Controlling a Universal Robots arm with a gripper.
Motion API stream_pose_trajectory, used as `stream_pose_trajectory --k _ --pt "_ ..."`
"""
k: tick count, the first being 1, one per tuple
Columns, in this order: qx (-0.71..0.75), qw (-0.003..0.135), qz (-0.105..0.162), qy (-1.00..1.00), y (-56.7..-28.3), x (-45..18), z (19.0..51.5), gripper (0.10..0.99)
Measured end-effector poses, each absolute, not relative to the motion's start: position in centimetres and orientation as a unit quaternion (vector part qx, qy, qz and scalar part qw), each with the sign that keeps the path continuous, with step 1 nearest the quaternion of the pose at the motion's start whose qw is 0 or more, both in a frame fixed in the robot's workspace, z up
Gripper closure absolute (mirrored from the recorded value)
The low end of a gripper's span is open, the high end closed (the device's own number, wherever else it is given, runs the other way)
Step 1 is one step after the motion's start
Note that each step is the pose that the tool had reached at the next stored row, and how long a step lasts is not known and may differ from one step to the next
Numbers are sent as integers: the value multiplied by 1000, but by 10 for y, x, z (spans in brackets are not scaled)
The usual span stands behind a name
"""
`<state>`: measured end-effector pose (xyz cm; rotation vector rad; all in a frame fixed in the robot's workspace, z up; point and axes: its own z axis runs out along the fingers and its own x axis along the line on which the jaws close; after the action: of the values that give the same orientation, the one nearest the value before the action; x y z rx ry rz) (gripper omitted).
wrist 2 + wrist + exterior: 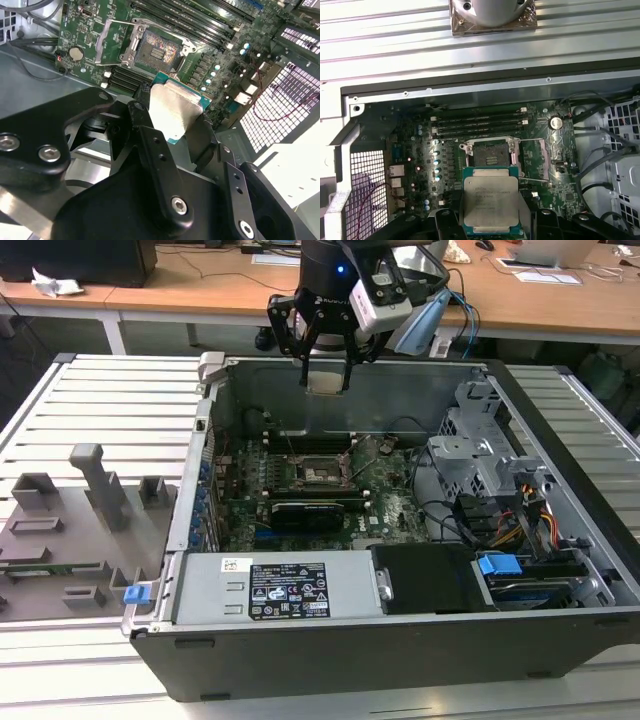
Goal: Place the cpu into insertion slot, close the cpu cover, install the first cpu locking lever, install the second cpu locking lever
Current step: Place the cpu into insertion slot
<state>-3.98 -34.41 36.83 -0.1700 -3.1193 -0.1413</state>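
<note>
The gripper (326, 380) hangs over the open computer case (400, 392), its two black fingers (144, 117) closed onto opposite edges of the cpu (490, 200), pinching it flat with the silver-grey top showing in both wrist views. The chip sits in the air, well above the motherboard (390, 495) and apart from it. Below, the insertion slot (490, 152) lies bare, and the cpu cover (111, 42) is swung up and open beside it, with a thin wire lever (532, 181) lying loose alongside. Long memory slots (477, 122) run next to the socket. The case rests on a ribbed metal counter (110, 400), with grey fixture blocks (95, 490) on the exterior view's left and a wooden desk (200, 295) behind.
</note>
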Motion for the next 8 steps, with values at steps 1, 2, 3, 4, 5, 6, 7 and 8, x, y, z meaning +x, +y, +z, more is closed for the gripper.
stream_pose_trajectory --k 1,2,3,4,5,6,7,8 --pt "-55 7 -45 -997 -344 -40 368 557" --pt "-55 7 -45 -997 -344 -40 368 557" --pt "-56 7 -45 -997 -344 -40 368 557" --pt "-57 7 -45 -997 -344 -40 368 557" --pt "-57 7 -45 -997 -344 -40 368 557" --pt "-58 7 -45 -997 -344 -40 368 557" --pt "-58 7 -45 -997 -344 -40 368 557" --pt "-59 7 -45 -997 -344 -40 368 557"
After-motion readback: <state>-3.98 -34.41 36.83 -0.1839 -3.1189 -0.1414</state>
